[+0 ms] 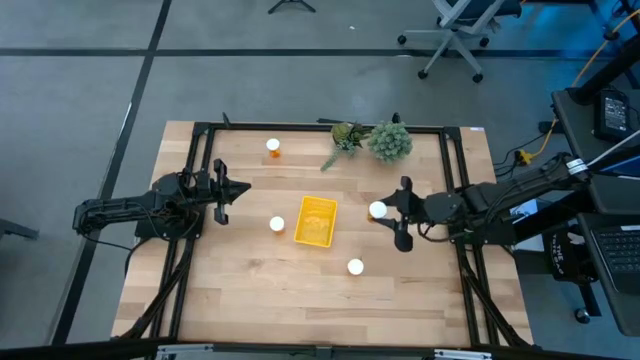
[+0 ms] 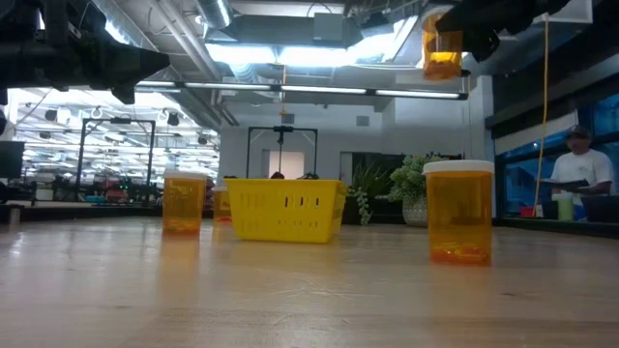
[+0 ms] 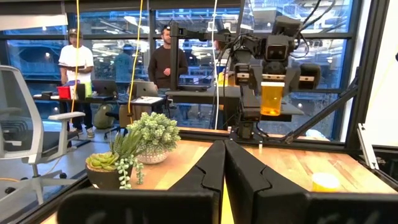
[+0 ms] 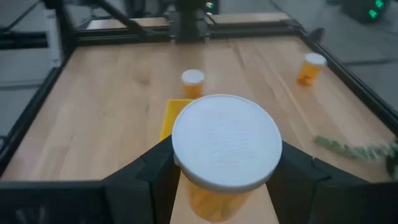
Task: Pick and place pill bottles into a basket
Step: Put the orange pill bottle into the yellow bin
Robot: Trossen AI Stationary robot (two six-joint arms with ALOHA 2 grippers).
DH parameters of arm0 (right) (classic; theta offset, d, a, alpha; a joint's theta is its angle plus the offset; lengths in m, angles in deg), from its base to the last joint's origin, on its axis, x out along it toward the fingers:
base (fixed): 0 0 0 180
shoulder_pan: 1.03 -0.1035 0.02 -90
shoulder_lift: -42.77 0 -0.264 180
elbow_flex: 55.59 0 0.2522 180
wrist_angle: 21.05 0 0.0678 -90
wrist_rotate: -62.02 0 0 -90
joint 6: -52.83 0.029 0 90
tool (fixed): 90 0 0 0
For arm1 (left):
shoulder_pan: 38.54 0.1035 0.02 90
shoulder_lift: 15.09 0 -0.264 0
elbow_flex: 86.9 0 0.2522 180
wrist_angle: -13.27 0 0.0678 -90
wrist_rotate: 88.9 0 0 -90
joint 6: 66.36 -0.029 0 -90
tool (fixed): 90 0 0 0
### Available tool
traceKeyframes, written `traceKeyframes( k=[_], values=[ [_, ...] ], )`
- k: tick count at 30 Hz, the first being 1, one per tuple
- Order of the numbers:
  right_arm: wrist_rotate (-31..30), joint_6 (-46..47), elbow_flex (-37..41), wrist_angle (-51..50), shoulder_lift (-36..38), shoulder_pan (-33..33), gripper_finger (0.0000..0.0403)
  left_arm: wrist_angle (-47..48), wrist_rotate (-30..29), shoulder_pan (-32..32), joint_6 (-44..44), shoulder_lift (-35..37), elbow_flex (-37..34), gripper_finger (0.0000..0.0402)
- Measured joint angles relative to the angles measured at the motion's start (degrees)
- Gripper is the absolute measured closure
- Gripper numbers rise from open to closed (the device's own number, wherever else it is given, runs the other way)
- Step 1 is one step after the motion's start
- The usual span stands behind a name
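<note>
My right gripper [image 1: 384, 211] is shut on an orange pill bottle with a white cap [image 4: 226, 149], held high above the table to the right of the yellow basket [image 1: 316, 221]. The held bottle also shows in the low view [image 2: 443, 50] and the left wrist view [image 3: 272, 99]. Three more bottles stand upright on the table: one far left [image 1: 273, 147], one left of the basket [image 1: 277, 224], one near right [image 1: 355, 266]. My left gripper [image 1: 240, 188] is shut and empty at the table's left side. My right gripper pinches the bottle's orange body [image 4: 214, 200] just below the cap, between its two fingers [image 4: 152, 177]. The fingers come roughly level from the table's right side. The bottle sits upright, cap up, lifted clear of the table.
Two green plants [image 1: 390, 141] and a loose sprig [image 1: 343, 137] lie at the far edge, behind the basket. A dark frame [image 1: 200, 140] runs around the table. People stand in the room beyond the table [image 3: 74, 62].
</note>
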Motion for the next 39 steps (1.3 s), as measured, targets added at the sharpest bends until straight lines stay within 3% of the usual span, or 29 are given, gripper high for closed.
traceKeyframes(
  k=[4, 9, 20, 26, 39],
  values=[
    [0.3, -0.8, 0.0, 2.6, -0.4, 0.0, 0.0205, 0.5, 1.6, 0.0, 0.6, 0.0, 0.0, 0.0395],
    [0.3, 0.0, 0.0, 3.0, -0.4, 0.0, 0.0205, 4.9, 11.7, 0.0, 0.2, 0.0, 0.0, 0.0390],
    [0.5, -1.6, 0.1, 10.0, -6.5, 2.6, 0.0205, 5.7, 13.0, -0.1, -0.7, -3.5, 0.0, 0.0398],
    [7.4, -1.9, 0.1, 15.0, -8.4, 6.9, 0.0205, 4.1, 17.5, -1.8, -0.6, -5.1, 0.0, 0.0400],
    [9.3, -3.5, 0.1, 20.8, -12.0, 11.7, 0.0205, 3.0, 17.4, -3.9, -3.2, -5.1, 0.0, 0.0399]
  ],
)
